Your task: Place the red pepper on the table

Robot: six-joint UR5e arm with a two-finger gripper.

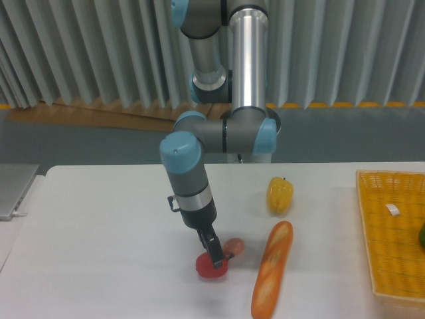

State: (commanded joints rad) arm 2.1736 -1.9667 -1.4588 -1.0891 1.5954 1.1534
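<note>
The red pepper (208,270) rests on the white table (99,252), near its front edge. My gripper (218,260) points down at it from above, and the dark fingertips only overlap the pepper's upper right side. The fingers look slightly parted and are no longer deep around the pepper. From this side the gap between them is hard to see.
A small pinkish-brown egg (233,246) lies right beside the pepper. A long baguette (272,267) lies to its right and a yellow pepper (279,194) stands behind that. A yellow woven basket (392,232) sits at the table's right edge. A grey laptop (13,189) sits at the far left.
</note>
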